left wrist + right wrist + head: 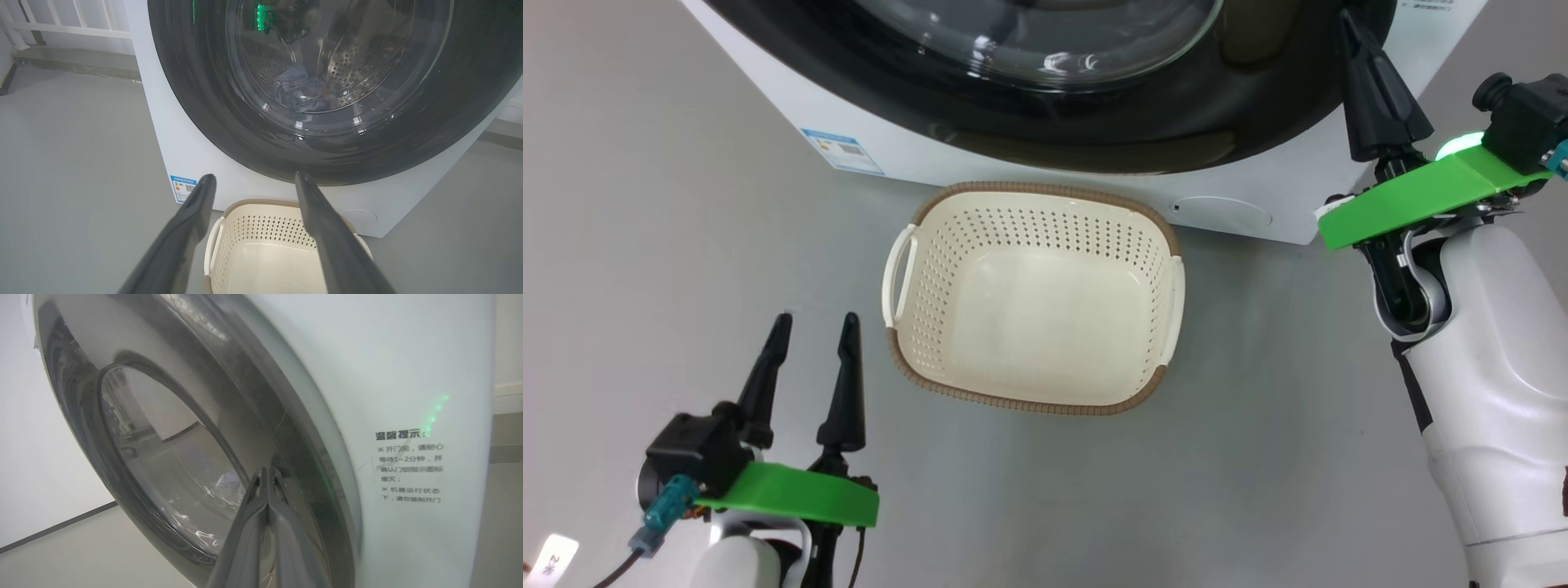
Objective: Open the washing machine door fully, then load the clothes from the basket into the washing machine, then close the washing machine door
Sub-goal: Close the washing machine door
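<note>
While the right gripper [267,471], fingers pressed together, points at the black rim of the shut washing machine door [171,449] beside a notice [408,465] headed 温馨提示, the left gripper [817,322] hangs spread by the basket [1045,189], with the clothes [300,92] behind the glass [359,53].

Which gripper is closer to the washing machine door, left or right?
Right. The right gripper is at the washing machine door's black rim; the left gripper is farther back, beside the basket.
</note>
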Motion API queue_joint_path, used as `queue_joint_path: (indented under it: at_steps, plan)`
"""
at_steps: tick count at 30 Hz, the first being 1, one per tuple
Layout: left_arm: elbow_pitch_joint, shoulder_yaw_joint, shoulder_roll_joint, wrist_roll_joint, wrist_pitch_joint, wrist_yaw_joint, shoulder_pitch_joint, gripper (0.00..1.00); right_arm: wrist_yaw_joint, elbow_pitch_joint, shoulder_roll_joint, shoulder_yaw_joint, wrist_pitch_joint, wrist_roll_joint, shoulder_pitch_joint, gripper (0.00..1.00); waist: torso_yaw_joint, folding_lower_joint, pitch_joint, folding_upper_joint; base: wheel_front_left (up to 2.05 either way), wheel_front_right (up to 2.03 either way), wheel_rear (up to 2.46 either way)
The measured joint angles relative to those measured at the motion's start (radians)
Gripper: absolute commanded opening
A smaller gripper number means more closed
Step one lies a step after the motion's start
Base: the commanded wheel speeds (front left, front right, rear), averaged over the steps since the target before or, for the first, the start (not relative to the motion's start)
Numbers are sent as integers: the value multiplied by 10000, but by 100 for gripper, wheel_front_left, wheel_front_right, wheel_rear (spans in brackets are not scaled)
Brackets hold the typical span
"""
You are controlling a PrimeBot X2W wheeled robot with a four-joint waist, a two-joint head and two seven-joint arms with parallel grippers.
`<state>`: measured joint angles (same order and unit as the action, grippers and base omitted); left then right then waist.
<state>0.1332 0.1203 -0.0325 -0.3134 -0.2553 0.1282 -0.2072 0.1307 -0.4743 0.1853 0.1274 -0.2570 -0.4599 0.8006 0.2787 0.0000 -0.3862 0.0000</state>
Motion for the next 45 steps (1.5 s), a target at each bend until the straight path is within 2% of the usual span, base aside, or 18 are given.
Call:
queue_joint_path:
  at_steps: [10, 18, 21, 22, 23, 33, 45]
  plan:
    - [-4, 63, 6, 0, 0, 0, -95, 100, 0, -54, -115, -192, 0, 190, 150, 0, 101, 0, -81, 0, 0, 0, 0]
    - [245, -109, 8, 35, 0, 0, -124, 100, -13, 58, 38, 219, 0, 173, -101, 2, -57, 0, 247, 0, 0, 0, 0]
    - [366, -194, 8, 36, 0, 0, -121, 100, -13, 174, 36, 347, 0, 167, -624, 47, -167, 0, 405, 0, 0, 0, 0]
    - [407, -203, 4, 36, 0, 0, -120, 100, -13, 224, 38, 391, 0, 155, -822, 67, -205, 0, 462, 0, 0, 0, 0]
    - [454, -217, -2, 36, 0, 0, -117, 100, -13, 280, 36, 422, 0, 146, -1030, 100, -247, 1, 522, 0, 0, 0, 0]
    - [880, -435, -382, 35, 0, 0, 122, 100, -13, 522, -15, 416, 0, 127, -2646, 100, -1004, 0, 1100, 0, 0, 0, 0]
    - [1099, -746, -587, 33, 0, 0, 611, 100, -13, 619, -42, -117, 0, 134, -3896, 100, -1938, 0, 1773, 0, 0, 0, 0]
